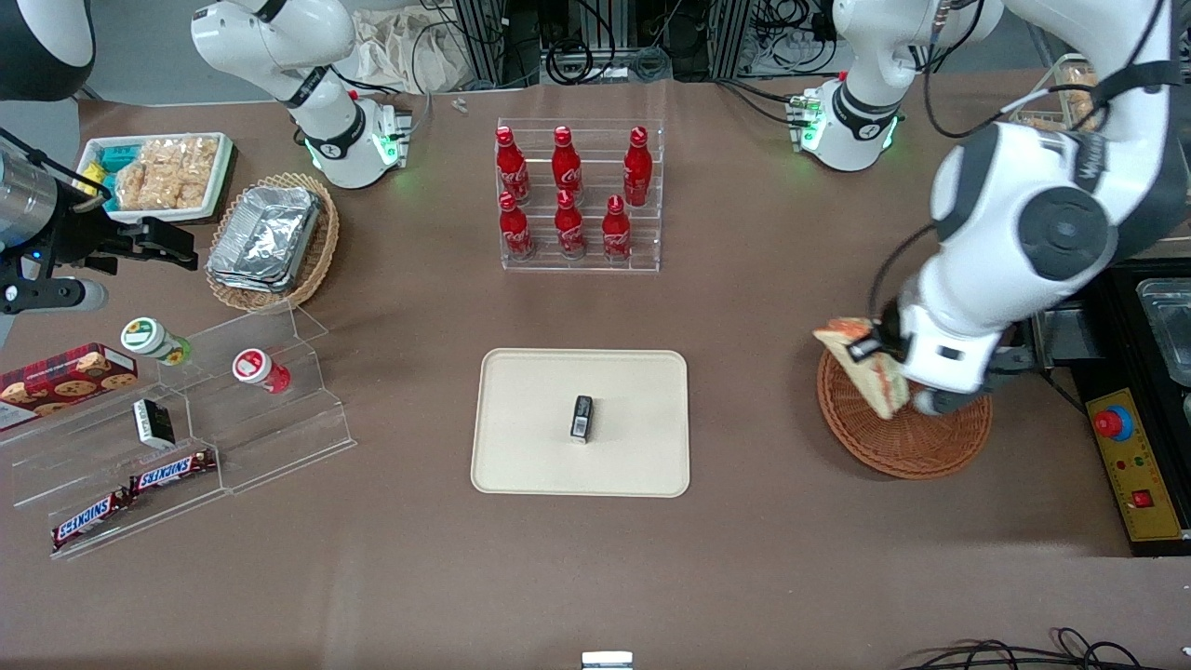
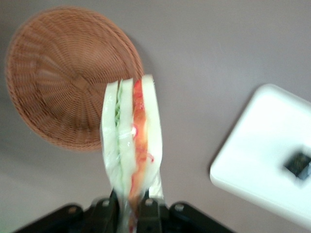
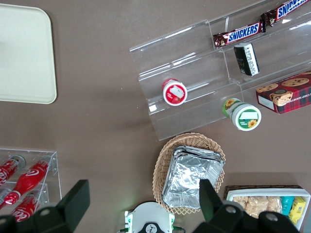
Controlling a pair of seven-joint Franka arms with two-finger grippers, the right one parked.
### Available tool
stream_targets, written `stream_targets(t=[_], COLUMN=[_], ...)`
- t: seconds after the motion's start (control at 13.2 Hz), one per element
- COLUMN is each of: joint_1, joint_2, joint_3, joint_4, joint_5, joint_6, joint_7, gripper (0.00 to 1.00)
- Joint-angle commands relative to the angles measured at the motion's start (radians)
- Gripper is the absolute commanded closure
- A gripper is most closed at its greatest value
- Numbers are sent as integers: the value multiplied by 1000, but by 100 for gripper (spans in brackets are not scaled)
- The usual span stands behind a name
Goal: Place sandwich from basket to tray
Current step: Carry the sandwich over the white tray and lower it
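Observation:
The sandwich [image 1: 865, 368], a wrapped triangular wedge with orange-red and green filling [image 2: 132, 141], hangs in the air over the rim of the round reddish-brown basket [image 1: 907, 437]. My left gripper [image 1: 884, 358] is shut on its lower end, with the black fingers [image 2: 150, 211] pressed against both sides of the wrap. The basket [image 2: 63, 77] holds nothing. The cream tray [image 1: 530, 447] lies toward the middle of the table, beside the basket, with a small black box [image 1: 582, 418] on it. The tray's corner [image 2: 252, 165] shows in the left wrist view.
A clear rack of red cola bottles [image 1: 577, 195] stands farther from the front camera than the tray. An oval wicker basket with foil containers [image 1: 270, 237] and clear steps with snacks [image 1: 186, 437] lie toward the parked arm's end. A control box with a red button [image 1: 1130, 456] sits beside the round basket.

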Motion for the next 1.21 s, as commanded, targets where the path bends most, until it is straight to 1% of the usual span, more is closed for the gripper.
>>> stream_targets(t=[0.0,0.23,0.38,0.53,0.68,0.98,1.13], joint_1=[-122,-220,-272,-285,-298,-298,-298], joint_2=[31,137,236,327,392,453,488], joint_3=[12,12,12,9,-7,-5,-3], joint_4=[24,66,143,212,228,222,220], joint_5=[12,12,12,6,15,30,30], joint_6=[-53,53,96,137,231,418,470], joint_7=[130,261,270,296,313,319,310], gripper=[100,100,100,100,100,100,100])
